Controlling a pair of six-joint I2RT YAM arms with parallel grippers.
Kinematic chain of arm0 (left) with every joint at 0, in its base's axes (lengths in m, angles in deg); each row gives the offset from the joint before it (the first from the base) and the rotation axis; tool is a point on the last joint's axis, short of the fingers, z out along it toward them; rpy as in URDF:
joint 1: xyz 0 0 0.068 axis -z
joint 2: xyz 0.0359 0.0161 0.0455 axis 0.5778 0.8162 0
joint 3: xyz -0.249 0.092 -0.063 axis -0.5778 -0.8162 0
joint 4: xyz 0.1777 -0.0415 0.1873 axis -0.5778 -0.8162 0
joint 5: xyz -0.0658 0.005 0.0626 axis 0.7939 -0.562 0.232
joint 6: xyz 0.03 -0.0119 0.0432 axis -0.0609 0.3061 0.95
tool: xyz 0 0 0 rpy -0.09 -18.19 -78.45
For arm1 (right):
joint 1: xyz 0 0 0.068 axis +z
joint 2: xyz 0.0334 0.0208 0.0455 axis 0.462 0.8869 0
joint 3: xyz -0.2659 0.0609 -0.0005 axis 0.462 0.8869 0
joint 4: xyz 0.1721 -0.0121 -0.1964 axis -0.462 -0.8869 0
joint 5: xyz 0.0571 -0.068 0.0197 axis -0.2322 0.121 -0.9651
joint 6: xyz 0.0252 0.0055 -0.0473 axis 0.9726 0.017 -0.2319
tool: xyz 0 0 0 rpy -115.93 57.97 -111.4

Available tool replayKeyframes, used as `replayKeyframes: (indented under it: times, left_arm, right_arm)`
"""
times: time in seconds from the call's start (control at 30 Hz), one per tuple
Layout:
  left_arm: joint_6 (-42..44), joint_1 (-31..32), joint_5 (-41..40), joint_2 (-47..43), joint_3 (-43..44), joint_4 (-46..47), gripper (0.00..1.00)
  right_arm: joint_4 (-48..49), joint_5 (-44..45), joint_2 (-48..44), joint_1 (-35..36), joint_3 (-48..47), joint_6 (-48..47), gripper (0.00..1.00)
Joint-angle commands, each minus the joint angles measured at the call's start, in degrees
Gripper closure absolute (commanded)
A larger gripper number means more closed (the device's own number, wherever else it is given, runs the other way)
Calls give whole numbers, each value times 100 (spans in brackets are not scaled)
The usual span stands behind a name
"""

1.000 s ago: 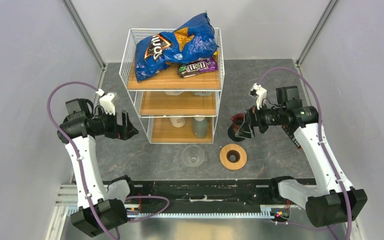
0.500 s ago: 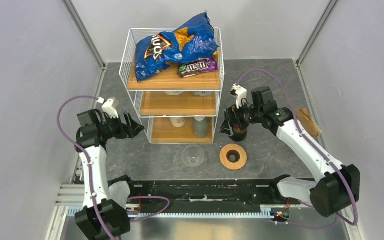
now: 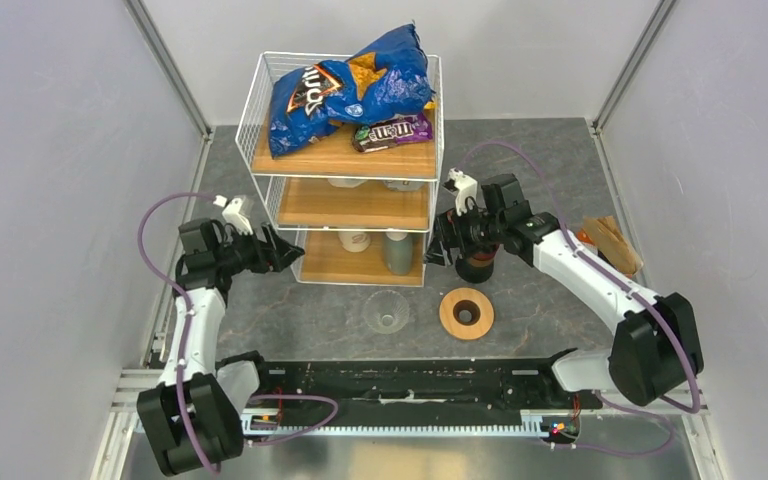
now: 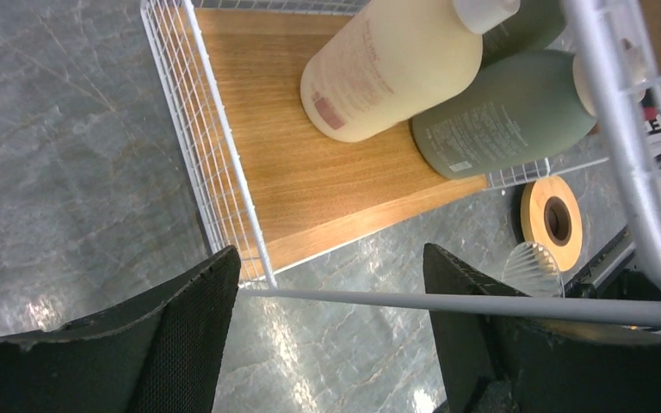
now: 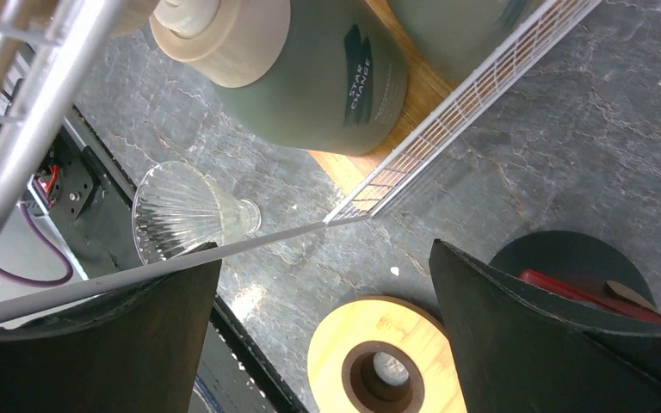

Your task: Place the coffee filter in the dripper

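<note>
The dripper lies in parts in front of the rack: a clear ribbed glass cone [image 3: 387, 312] and a light-wood ring [image 3: 466, 313], with a black round piece [image 3: 477, 266] behind the ring. The tan coffee filter [image 3: 615, 243] lies far right on the table. My left gripper [image 3: 282, 248] is open at the rack's lower left corner, a rack wire crossing between its fingers [image 4: 331, 335]. My right gripper [image 3: 440, 248] is open at the rack's lower right corner [image 5: 327, 344], above the ring [image 5: 383, 361] and the cone [image 5: 181, 215]. Both hold nothing.
A white wire rack [image 3: 260, 110] with wooden shelves stands mid-table, with a blue chip bag [image 3: 345, 90] and a candy pack [image 3: 392, 132] on top. A cream bottle [image 4: 387, 69] and a green bottle [image 4: 508, 116] lie on its bottom shelf. Grey walls close in left and right.
Both arms have swung inward to the rack, the left gripper to its lower left corner and the right gripper to its lower right corner. The cone, ring and filter have not moved.
</note>
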Motion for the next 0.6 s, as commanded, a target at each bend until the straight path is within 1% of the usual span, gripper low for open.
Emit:
replayKeyframes:
  times: [0.0,0.3,0.57]
  left_arm:
    - [-491,170,-131,159,-95,1051,18]
    - [-708,370,-464,954,1,1714,22]
    - [-754,465,-631,1357,30,2209,24]
  right_arm:
    - [862,488,337,110,-120,229,1]
    - [1155,1091,881,109,-443,252,1]
    - [1605,2029,1156,103,-566,612,1]
